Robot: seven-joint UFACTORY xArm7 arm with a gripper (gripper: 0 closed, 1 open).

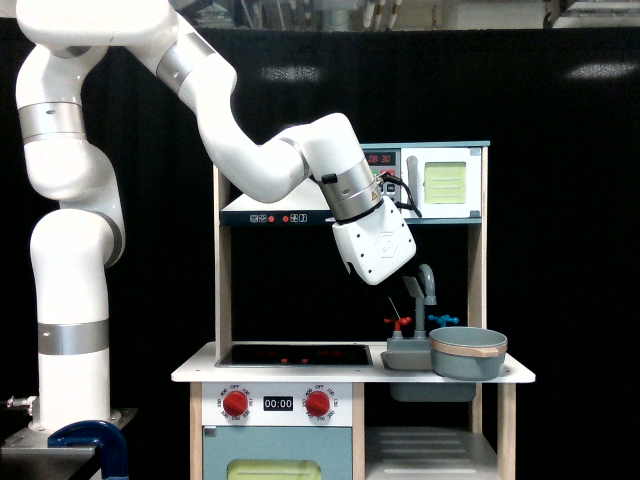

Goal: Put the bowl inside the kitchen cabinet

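Note:
The grey-blue bowl [468, 353] with its tan rim stands upright on the toy kitchen's counter at the exterior view's right, beside the sink. The kitchen cabinet [428, 447] is the doorless compartment below it, with a whitish shelf floor between light wooden posts. My gripper [408, 292] hangs tilted from the white wrist, above the sink and up and to the left of the bowl, clear of it. Its dark fingers are small against the black backdrop, so their spacing is unclear. Nothing shows in them.
A grey sink basin [405, 356] with a grey faucet [427, 285] and red and blue taps sits left of the bowl. The black stovetop [295, 353] lies further left. A microwave [445, 183] sits above, and the oven door [285, 465] with red knobs below.

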